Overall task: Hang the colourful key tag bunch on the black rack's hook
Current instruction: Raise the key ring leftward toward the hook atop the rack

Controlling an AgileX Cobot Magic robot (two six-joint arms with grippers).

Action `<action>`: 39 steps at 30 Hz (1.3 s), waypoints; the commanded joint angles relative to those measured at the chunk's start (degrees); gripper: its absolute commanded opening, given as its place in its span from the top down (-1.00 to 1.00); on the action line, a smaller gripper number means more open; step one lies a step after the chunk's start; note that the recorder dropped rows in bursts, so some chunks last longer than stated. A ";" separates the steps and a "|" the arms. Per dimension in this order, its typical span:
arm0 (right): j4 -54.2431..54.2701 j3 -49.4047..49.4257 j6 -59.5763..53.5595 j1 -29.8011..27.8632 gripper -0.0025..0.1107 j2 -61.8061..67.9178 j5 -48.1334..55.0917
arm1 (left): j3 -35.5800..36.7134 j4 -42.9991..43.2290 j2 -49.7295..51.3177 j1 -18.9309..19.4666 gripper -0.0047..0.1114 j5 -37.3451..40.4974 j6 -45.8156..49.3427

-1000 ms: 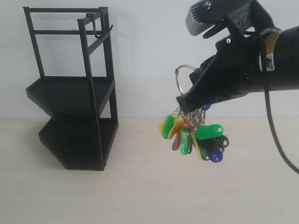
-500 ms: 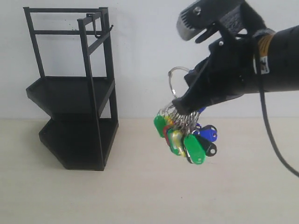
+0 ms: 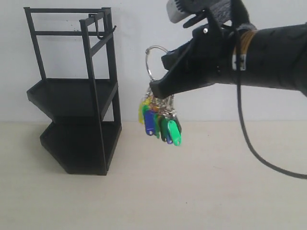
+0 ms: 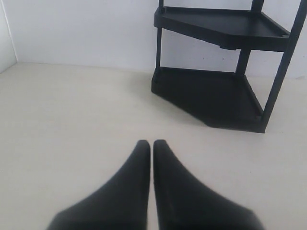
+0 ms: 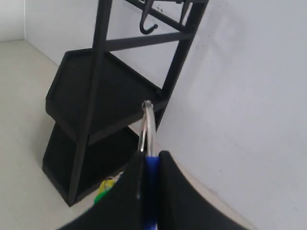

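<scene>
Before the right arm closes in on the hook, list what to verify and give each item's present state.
1. Grip: right end effector is shut on the colourful key tag bunch: ok.
2. Silver ring stands free above the fingers: ok.
3. Hook on the black rack is bare: ok.
4. Ring level with the hook: not ok, it sits lower in the exterior view.
5. Tags hang clear of the rack's uprights: ok.
6. Left end effector out of the way: shut, empty, low over the table: ok.
</scene>
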 commanded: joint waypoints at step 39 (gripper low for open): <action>-0.50 -38.50 -2.66 2.11 0.96 31.36 2.38 | -0.14 -0.05 0.20 -0.48 0.84 -0.20 -0.36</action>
